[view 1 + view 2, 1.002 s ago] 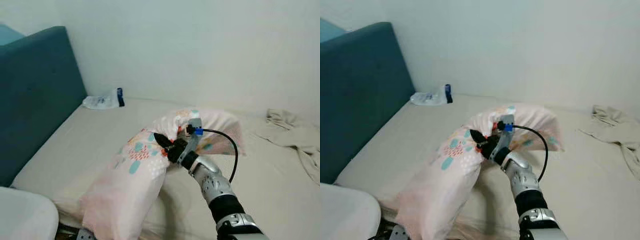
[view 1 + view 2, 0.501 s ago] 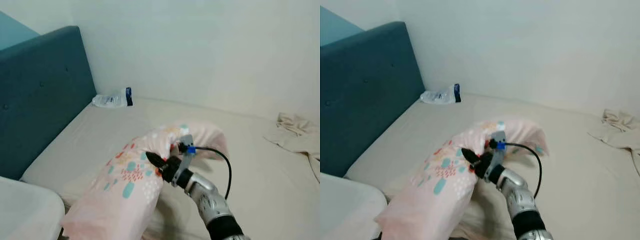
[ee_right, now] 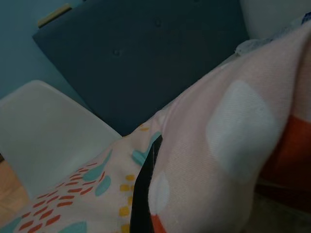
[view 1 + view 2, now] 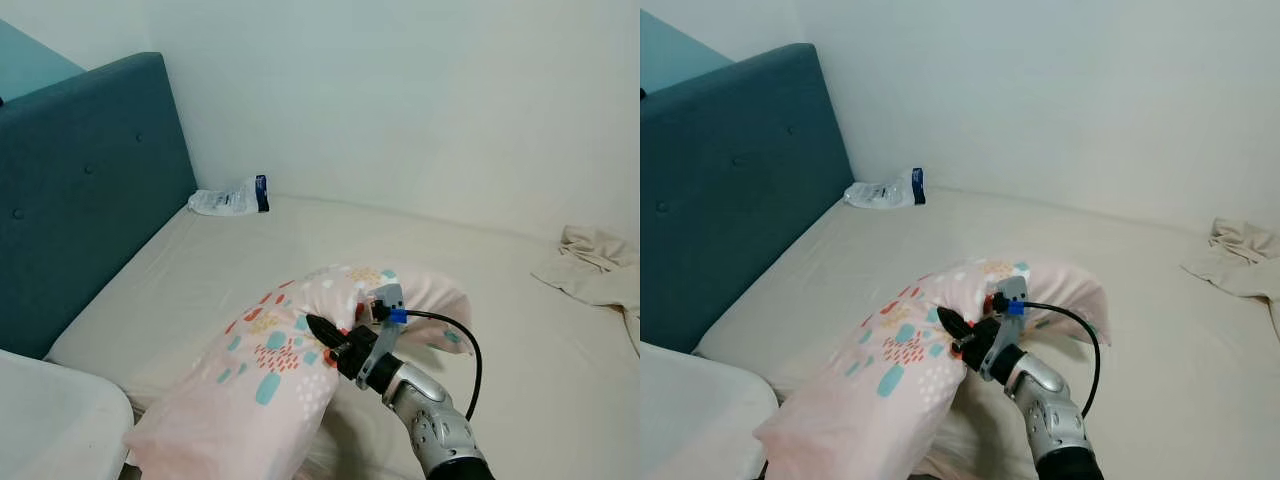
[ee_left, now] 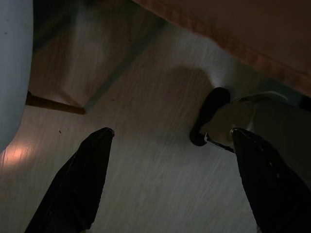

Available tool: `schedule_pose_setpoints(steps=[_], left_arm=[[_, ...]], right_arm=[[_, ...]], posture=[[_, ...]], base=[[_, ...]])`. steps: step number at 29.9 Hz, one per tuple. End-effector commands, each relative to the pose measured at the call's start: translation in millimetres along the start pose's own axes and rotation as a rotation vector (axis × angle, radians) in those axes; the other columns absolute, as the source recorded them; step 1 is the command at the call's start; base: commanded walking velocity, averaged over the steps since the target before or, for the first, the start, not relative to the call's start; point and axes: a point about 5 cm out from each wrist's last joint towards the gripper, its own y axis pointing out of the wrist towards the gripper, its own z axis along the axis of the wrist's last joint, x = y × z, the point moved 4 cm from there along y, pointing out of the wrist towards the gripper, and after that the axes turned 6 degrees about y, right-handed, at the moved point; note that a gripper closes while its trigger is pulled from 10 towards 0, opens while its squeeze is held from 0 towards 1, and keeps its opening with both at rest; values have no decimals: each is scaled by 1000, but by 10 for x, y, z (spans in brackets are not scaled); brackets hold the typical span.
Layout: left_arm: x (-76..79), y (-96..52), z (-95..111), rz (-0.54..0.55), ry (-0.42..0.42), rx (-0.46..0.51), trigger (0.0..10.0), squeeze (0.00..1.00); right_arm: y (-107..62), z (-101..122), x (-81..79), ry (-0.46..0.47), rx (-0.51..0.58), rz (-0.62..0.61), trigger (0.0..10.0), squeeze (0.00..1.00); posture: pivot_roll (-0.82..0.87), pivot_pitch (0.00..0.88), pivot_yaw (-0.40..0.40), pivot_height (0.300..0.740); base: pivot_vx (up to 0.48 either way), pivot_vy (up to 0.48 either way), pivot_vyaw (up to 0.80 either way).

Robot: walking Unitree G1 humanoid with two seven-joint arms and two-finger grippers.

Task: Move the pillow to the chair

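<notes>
The long pale-pink pillow with teal and red spots (image 4: 270,370) is held up above the beige mattress (image 4: 250,260), its lower end cut off by the frame bottom. It is pinched by the right gripper (image 4: 322,334), fingers closed into a fold of the fabric; one tip shows on top of the cloth, the other is hidden. In the right wrist view one black finger (image 3: 142,194) is seen pressed against the pillow.

The white chair (image 4: 50,425) is partly cut off at the lower left corner, just beside the pillow's hanging end.

The left gripper (image 5: 170,141) hangs over dim wood-look floor (image 5: 146,184), fingers spread wide, gripping nothing.

A dark teal padded headboard (image 4: 80,190), a clear plastic packet (image 4: 228,200) by the wall, and a crumpled beige cloth (image 4: 595,270) are on or around the mattress.
</notes>
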Motion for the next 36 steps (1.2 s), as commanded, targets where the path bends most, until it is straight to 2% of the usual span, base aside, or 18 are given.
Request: schedule_pose_setpoints(steps=[1, 7, 14, 26, 36], left_arm=[[-75, 13, 83, 13, 14, 16, 10000, 0], [-82, 18, 101, 8, 65, 12, 10000, 0], [-67, 16, 84, 11, 49, 9, 10000, 0], [-88, 23, 125, 25, 44, 16, 10000, 0], [-66, 26, 134, 18, 44, 18, 10000, 0]], right_arm=[[71, 89, -116, -38, 20, 46, 10000, 0], [83, 92, -121, -40, 18, 45, 10000, 0], [98, 110, -144, -41, 17, 52, 10000, 0], [139, 208, -291, -29, 66, 134, 10000, 0], [119, 181, -256, -45, 50, 115, 10000, 0]], posture=[[17, 0, -12, 740], [17, 0, -13, 740], [21, 0, -16, 740], [18, 0, -5, 740], [13, 0, -1, 740]], base=[[0, 0, 644], [0, -371, 644], [0, -460, 645], [0, 0, 643], [0, 0, 647]])
